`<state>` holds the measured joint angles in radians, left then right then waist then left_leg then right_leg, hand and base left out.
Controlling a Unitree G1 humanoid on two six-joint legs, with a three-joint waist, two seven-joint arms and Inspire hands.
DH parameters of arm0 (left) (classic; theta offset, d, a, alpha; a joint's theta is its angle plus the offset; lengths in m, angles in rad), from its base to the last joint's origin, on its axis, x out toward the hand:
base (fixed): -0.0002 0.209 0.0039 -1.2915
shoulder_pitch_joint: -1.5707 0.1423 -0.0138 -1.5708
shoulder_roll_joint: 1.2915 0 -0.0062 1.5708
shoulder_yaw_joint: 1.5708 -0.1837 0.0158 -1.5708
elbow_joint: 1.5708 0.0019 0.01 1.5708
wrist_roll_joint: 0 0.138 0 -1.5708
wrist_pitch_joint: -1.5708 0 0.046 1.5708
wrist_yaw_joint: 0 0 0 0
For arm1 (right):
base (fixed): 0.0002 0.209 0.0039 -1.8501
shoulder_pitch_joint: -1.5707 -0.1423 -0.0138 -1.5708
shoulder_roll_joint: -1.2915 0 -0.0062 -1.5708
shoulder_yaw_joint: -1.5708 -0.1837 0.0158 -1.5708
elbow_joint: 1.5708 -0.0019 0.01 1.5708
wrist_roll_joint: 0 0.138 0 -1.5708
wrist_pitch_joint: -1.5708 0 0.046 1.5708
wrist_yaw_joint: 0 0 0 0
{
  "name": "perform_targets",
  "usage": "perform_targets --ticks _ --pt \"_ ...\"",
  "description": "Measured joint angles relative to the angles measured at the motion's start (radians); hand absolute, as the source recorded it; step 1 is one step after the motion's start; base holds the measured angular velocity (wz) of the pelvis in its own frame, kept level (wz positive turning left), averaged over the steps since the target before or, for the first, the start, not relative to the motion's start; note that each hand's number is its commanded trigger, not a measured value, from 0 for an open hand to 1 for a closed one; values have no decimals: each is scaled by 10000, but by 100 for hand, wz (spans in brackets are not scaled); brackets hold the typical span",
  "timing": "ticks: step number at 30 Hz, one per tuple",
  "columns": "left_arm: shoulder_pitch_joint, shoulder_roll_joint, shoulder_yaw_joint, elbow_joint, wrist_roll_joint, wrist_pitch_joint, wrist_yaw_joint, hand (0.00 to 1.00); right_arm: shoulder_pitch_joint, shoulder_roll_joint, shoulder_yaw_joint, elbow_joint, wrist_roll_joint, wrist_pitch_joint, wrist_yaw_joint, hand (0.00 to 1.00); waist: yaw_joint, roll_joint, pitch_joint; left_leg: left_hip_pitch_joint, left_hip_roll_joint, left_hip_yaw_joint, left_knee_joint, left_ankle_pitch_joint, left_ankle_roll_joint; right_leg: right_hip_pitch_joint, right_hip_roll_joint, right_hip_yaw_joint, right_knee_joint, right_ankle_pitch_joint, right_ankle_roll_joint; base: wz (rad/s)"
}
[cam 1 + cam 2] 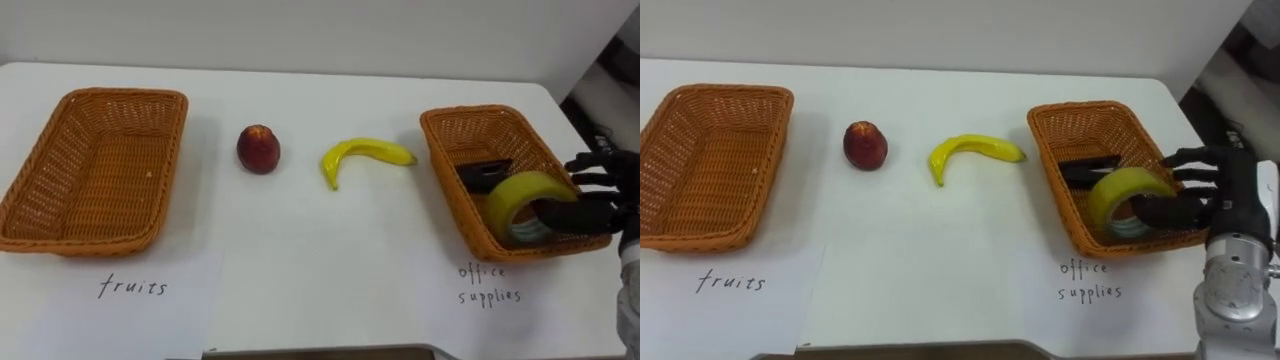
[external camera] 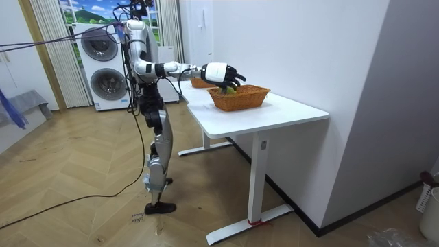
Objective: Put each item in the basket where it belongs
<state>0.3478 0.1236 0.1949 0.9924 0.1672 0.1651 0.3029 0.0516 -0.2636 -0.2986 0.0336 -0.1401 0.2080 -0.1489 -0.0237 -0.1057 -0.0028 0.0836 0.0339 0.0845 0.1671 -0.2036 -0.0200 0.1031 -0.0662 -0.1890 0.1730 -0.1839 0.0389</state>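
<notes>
Table edge: two handwritten paper labels lie nearest on the white table (image 1: 300, 250); the fruits label (image 1: 133, 288) sits before the left basket, the office supplies label (image 1: 490, 284) before the right one
Right hand (image 1: 1220, 195): reaches in from the right over the near right corner of the office supplies basket (image 1: 440, 160); the thumb goes into the core of the tape roll (image 1: 522, 195) and the other fingers fan out over its upper rim, so the roll's wall looks pinched between them
Tape roll: yellow, standing on edge and tilted, inside the basket's near end, toward the near left corner; in contact with the hand, apparently not yet let go
Black item (image 1: 485, 170): already lies on the basket's floor, just behind the roll; too dark to say what it is
Fruits basket (image 1: 60, 150): on the far left, well apart from the hand; nothing in it
Banana (image 1: 365, 152): on the bare table between the baskets, near the office supplies basket's left wall but not touching it
Peach (image 1: 258, 148): left of the banana, a little farther back, apart from both baskets
Stance: in the room view the robot stands at the table's side, the right arm stretched level over the basket
Done: by the look of it, one office item placed; the roll is all but placed
Left: release the roll; then carry both fruits to the left basket
</notes>
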Motion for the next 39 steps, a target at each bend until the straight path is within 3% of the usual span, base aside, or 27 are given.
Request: perform_targets --ticks 21,29,39 --pt "-2 0 -8 -53 10 -1 -108 0 -219 -126 4 -69 58 -3 218 0 55 -5 4 -1 2 1 -9 0 -1 0 2 -12 6 0 0 0" --pt "-78 19 6 -29 0 -3 -472 0 -426 -482 23 -249 -59 -2 521 0 254 -164 36 4 5 17 -1 0 0 -6 2 2 17 0 0 0" --pt "-63 23 195 -14 0 -73 -512 0 -1569 -654 29 -1139 -105 -9 675 0 351 -356 35 -31 7 3 -10 0 -1 -34 2 -38 19 -1 1 0"
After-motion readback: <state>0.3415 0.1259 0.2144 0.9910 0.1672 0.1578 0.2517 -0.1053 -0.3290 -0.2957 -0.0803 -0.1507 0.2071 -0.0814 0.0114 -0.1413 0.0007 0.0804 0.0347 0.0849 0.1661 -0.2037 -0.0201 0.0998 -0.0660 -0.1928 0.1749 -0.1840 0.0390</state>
